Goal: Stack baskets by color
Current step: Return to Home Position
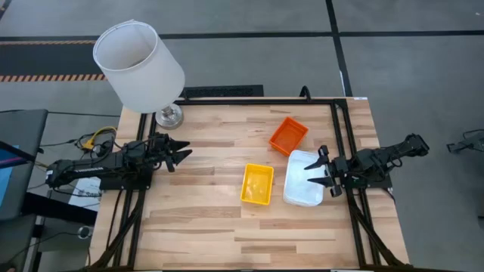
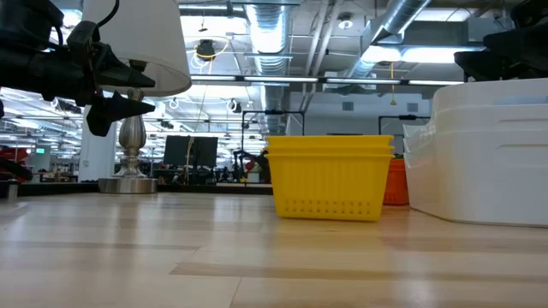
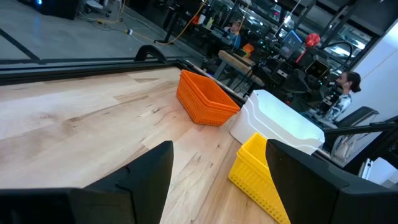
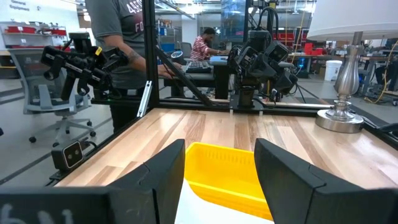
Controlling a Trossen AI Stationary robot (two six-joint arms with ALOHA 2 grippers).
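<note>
Where the light wooden table [image 1: 204,219] carries a white-shaded lamp [image 1: 138,64], a stack of white rectangular plastic baskets [image 1: 302,185] sits right of centre, a yellow plastic stack [image 1: 257,183] just beside it, an orange plastic stack [image 1: 288,135] behind. The left gripper [image 1: 181,153] hovers empty at left, fingers spread; the right gripper [image 1: 318,166] likewise over the white stack.

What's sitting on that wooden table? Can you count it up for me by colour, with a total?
Orange basket pile: 1
Yellow basket pile: 1
White basket pile: 1
White lamp: 1
Total: 4 things. How many baskets are nested in each pile cannot be told for sure.
</note>
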